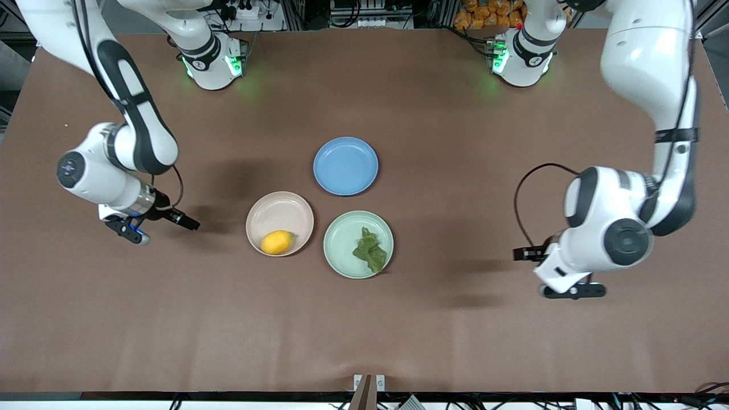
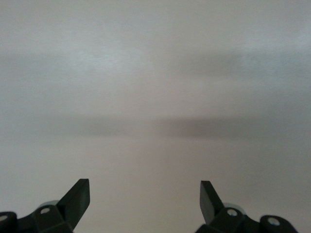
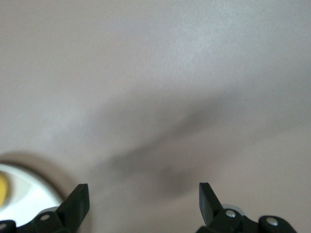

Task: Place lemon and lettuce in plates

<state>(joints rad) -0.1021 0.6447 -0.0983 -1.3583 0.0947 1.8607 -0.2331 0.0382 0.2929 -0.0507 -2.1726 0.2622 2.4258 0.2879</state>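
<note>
Front view: oval yellow lemon (image 1: 277,242) at 6 o'clock in beige-pink plate (image 1: 265,213); ruffled dark green lettuce (image 1: 369,249) at 4 o'clock in mint plate (image 1: 340,242).

Left wrist view: left gripper (image 2: 145,199) fingers apart over bare table (image 2: 155,87).

Right wrist view: right gripper (image 3: 144,201) fingers apart, empty.

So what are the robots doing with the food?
Nothing is being held right now. The lemon lies in the beige-pink plate and the lettuce lies in the mint green plate. The blue plate has nothing in it. The left claw and right claw are both open over bare table.
</note>
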